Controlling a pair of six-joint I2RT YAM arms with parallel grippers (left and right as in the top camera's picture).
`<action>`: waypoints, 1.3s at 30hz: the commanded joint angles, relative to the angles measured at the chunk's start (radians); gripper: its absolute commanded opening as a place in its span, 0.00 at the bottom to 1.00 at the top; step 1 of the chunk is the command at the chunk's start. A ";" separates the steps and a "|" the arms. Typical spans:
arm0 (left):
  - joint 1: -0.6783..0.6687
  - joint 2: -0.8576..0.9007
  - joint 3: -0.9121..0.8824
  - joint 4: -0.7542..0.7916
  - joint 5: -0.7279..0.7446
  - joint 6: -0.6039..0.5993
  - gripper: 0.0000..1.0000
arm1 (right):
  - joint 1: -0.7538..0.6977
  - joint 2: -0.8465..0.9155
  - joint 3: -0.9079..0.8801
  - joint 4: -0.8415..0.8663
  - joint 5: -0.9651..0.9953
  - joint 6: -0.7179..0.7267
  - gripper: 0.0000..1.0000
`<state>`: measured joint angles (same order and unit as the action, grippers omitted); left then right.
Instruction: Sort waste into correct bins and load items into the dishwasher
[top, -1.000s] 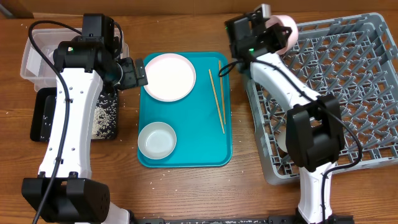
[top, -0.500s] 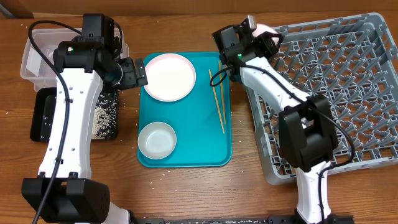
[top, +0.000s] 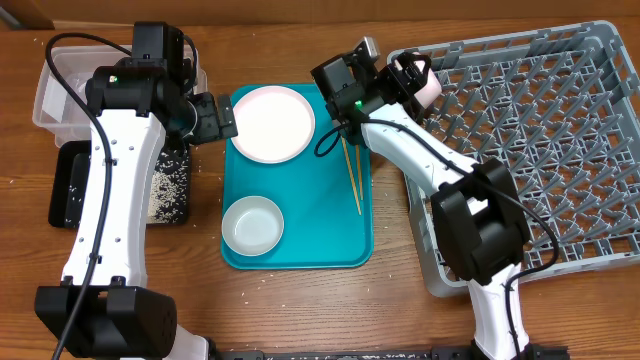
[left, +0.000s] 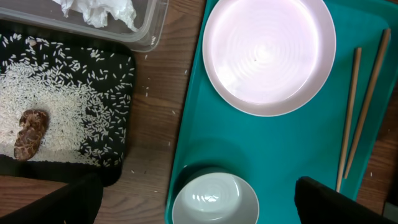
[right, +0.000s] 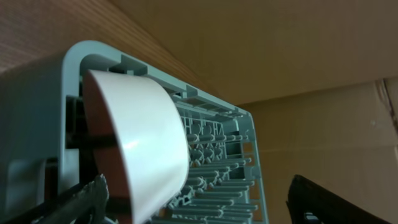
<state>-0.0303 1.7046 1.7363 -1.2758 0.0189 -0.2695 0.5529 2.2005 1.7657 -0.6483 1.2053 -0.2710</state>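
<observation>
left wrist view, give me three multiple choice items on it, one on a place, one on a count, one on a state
1. The brown lump lies: A in the white bowl; B on the black tray, amid the rice; C on the teal tray.
2. Chopsticks on the teal tray: A one; B four; C two.
3. The white bowl is: A upright and empty; B upside down; C full of rice.

B, the lump sits among the rice on the black tray.
C, two sticks lie side by side near the tray's edge.
A, its hollow faces up with nothing inside.
</observation>
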 joint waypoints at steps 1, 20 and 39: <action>0.002 -0.005 0.018 0.001 0.007 0.011 1.00 | 0.028 -0.139 0.003 -0.054 -0.087 0.067 1.00; 0.002 -0.005 0.018 0.001 0.007 0.011 1.00 | 0.154 -0.382 -0.200 -0.196 -1.588 0.666 0.82; 0.002 -0.005 0.018 0.001 0.007 0.011 1.00 | 0.343 -0.299 -0.536 0.165 -1.318 1.010 0.52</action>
<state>-0.0303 1.7046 1.7363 -1.2758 0.0189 -0.2695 0.8867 1.8519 1.2331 -0.4927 -0.1715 0.7002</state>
